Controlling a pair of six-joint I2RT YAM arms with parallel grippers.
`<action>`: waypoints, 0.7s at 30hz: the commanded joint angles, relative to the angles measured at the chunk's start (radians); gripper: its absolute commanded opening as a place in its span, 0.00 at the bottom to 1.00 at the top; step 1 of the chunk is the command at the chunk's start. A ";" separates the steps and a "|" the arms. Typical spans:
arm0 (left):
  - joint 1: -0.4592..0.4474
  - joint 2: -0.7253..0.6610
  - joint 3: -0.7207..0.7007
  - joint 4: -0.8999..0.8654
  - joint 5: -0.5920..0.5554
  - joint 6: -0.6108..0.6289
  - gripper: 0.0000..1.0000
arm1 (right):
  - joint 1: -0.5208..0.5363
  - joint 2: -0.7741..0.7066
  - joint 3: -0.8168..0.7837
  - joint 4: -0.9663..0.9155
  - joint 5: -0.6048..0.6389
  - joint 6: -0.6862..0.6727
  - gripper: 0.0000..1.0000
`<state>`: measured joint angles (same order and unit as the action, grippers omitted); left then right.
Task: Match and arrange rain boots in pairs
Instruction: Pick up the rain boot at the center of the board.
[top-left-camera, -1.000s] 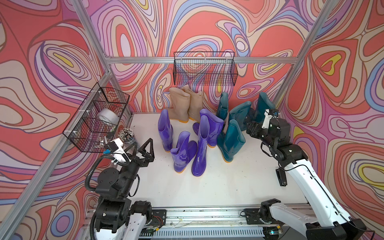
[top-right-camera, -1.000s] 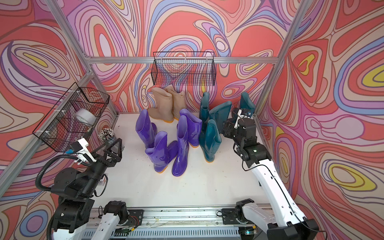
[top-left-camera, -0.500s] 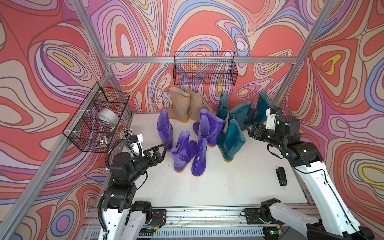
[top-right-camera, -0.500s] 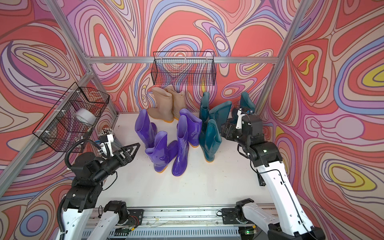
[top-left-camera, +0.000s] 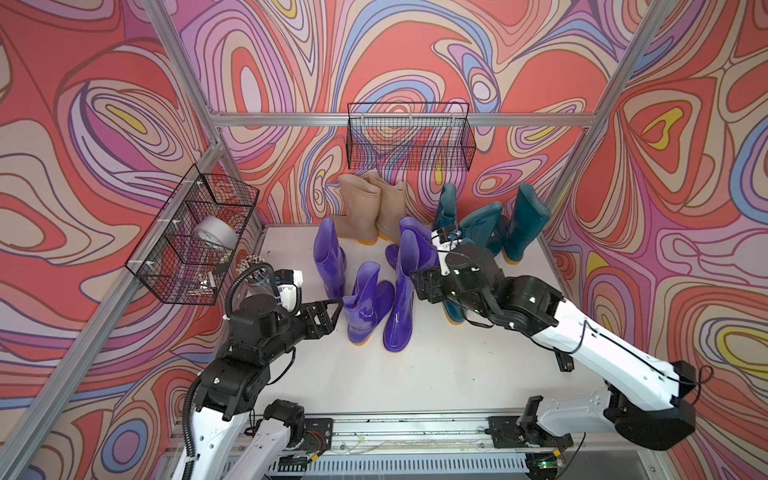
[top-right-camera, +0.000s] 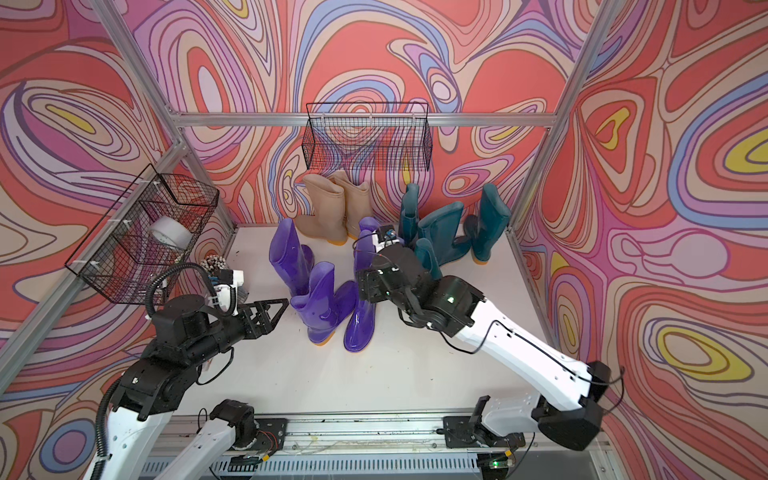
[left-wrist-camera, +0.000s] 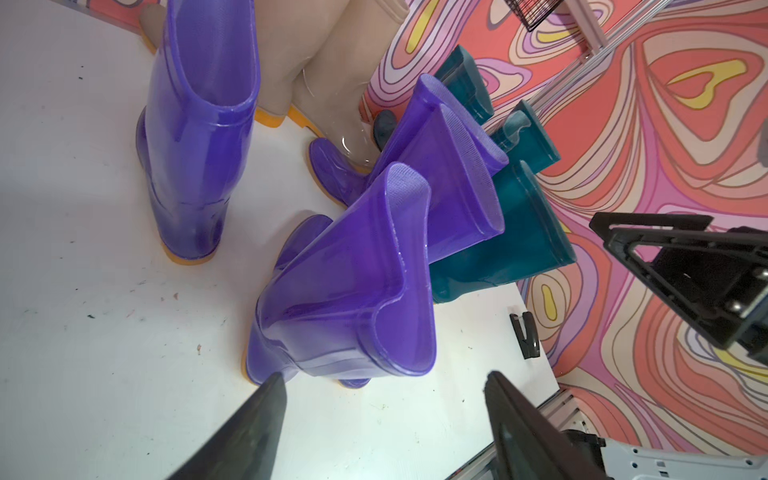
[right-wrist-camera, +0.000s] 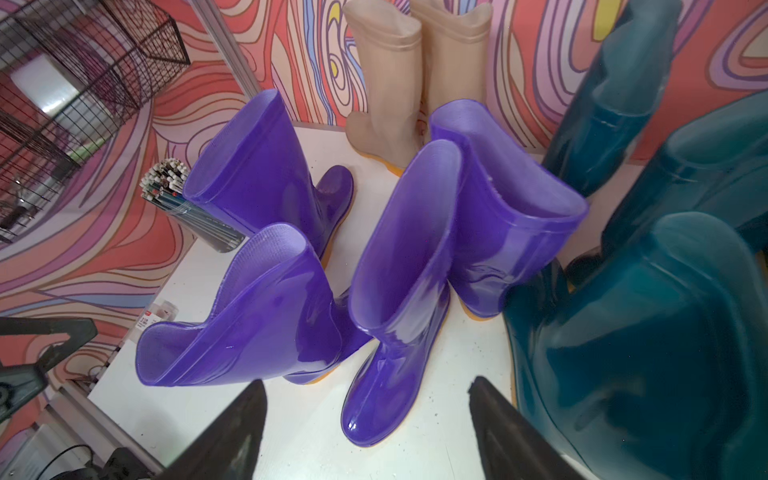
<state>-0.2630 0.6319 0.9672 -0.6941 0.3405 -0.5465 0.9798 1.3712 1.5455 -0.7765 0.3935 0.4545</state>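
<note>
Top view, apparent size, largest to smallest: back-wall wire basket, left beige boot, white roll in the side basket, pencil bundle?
1. back-wall wire basket
2. left beige boot
3. white roll
4. pencil bundle, only partly visible, so 3 versus 4 is unsure.

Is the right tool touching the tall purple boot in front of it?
Apart. Right wrist view: table shows between each finger of the right tool and the tall purple boot.

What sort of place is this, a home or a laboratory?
Probably a robot test cell, not a home: two robot arms mounted on an aluminium rail, swirl-printed walls on a metal frame.
</note>
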 joint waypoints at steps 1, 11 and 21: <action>-0.007 0.022 0.024 -0.077 -0.032 0.063 0.80 | 0.022 0.053 -0.034 0.077 0.063 0.020 0.81; -0.075 0.096 0.066 -0.179 -0.065 0.159 1.00 | 0.027 0.137 -0.103 0.172 0.109 0.070 0.86; -0.094 0.168 0.216 -0.211 -0.437 0.117 1.00 | 0.194 0.107 -0.182 0.217 0.174 0.145 0.84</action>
<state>-0.3553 0.7448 1.1061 -0.8795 0.0608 -0.4225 1.1477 1.5082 1.4071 -0.5751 0.5426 0.5457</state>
